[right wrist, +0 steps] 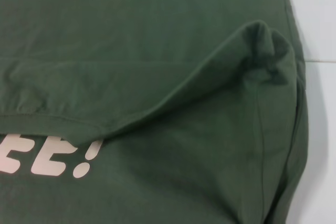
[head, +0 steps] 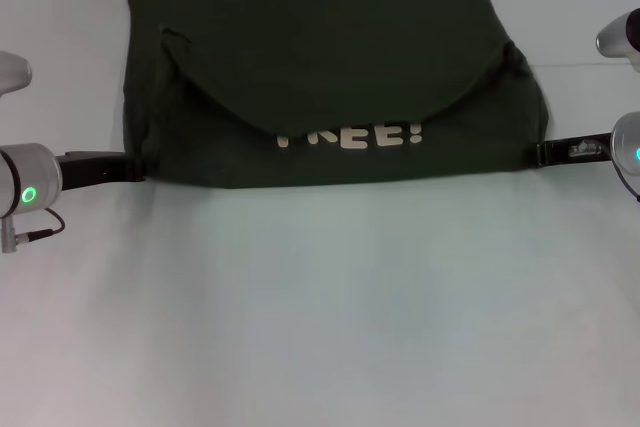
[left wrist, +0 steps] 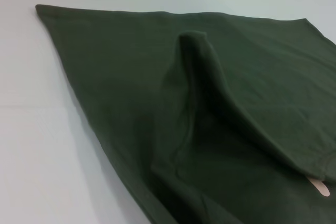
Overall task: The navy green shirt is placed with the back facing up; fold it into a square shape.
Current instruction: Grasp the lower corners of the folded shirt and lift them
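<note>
Nearest, a bare pale bench [head: 320,327]. Farther back, at mid-depth, the left gripper [head: 135,167] low at the shirt's near left corner and the right gripper [head: 545,153] low at its near right corner, both touching the cloth edge; the left jaws pinching the cloth, the right jaws too dark and hidden to read, so cannot tell whether spread or pinching. Between the 2 grippers, the navy green shirt [head: 330,77] flat on the bench, folded into a wide band. Along its near edge, pale block lettering [head: 350,135] half covered by a curved flap folded down over it. In the left wrist view, a raised ridge of cloth [left wrist: 194,56] standing up from the flat layer. In the right wrist view, a bunched fold [right wrist: 268,45] near the shirt's side edge. Farthest back, the shirt's straight far edge against the bench.
</note>
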Controlling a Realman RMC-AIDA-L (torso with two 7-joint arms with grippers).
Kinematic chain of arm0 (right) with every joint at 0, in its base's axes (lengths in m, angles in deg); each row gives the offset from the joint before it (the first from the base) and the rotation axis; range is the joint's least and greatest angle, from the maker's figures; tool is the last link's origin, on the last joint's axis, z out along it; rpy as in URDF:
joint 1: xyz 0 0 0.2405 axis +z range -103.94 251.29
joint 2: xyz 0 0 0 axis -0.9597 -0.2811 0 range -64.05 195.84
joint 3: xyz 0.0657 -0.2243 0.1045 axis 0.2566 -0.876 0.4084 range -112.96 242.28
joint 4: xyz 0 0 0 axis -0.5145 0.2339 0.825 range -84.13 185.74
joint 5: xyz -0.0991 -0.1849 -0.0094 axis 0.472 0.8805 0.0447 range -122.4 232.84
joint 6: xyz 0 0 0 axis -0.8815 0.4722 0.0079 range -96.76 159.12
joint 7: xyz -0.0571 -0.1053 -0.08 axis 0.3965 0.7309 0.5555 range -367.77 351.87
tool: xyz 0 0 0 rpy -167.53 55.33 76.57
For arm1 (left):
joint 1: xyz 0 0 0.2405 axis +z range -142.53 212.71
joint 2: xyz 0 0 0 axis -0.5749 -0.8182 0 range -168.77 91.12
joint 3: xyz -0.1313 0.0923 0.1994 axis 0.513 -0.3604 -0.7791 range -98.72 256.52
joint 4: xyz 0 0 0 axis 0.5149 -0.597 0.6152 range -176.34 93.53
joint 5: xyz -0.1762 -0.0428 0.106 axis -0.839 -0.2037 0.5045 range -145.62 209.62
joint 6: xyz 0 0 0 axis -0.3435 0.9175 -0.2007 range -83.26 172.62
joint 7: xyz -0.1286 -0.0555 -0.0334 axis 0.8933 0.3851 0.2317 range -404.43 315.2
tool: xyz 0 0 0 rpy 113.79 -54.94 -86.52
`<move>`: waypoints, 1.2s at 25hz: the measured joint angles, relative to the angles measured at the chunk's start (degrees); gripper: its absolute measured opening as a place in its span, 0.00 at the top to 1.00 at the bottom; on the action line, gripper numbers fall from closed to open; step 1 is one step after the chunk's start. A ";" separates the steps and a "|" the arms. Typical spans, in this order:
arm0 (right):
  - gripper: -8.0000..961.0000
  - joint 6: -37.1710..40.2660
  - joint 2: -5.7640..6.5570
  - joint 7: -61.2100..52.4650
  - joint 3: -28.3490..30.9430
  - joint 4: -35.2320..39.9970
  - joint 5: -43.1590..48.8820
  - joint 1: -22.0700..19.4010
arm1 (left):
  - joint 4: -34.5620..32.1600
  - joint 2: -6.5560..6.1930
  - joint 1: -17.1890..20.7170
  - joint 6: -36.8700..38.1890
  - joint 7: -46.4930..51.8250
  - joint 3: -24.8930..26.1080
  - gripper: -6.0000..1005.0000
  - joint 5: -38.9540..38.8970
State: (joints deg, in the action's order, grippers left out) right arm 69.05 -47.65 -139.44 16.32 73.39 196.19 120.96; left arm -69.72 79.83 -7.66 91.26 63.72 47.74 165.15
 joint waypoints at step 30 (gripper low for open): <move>0.89 25.59 -0.81 0.59 5.42 24.91 -5.53 -12.36 | -9.59 -4.10 2.58 28.86 7.46 4.81 0.98 4.42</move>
State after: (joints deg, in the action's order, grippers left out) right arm 94.64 -48.46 -138.85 21.73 98.30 190.67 108.59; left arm -79.31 75.73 -5.08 120.12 71.18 52.56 169.57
